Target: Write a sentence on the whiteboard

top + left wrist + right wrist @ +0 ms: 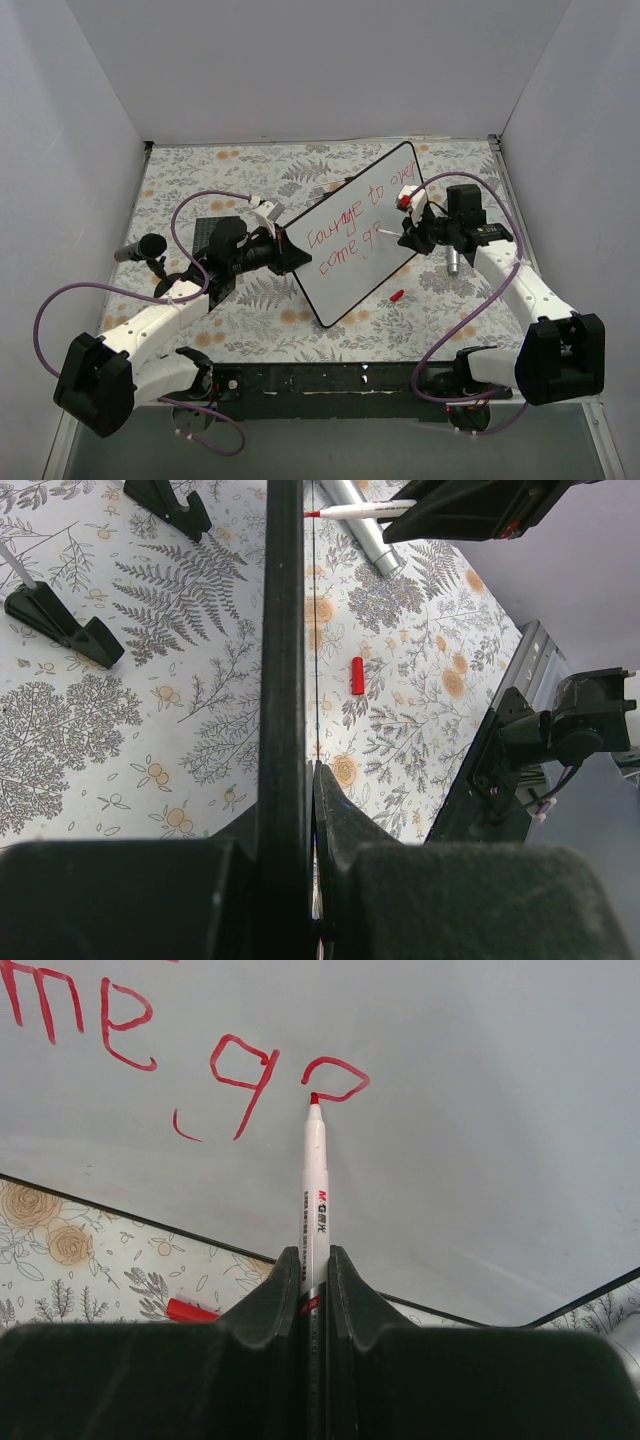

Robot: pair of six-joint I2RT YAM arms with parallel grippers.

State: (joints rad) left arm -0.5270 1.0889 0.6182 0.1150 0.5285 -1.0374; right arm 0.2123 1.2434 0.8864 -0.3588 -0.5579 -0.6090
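Observation:
The whiteboard (345,292) stands tilted in the middle of the table, carrying the sentence (345,228) in red, two slanted lines. My left gripper (283,248) is shut on the board's left edge, which appears in the left wrist view as a black rim (283,630) between the jaws of that gripper (310,780). My right gripper (314,1260) is shut on a white marker (315,1190). Its red tip rests on the board at an unfinished letter after "come g" (240,1085). From above, the right gripper (408,232) sits at the board's right side.
A red marker cap (397,296) lies on the floral cloth just below the board's lower edge. A silver cylinder (452,262) lies under the right arm. Two black board stands (60,625) sit behind the board. A black cylinder (140,248) lies far left. White walls enclose the table.

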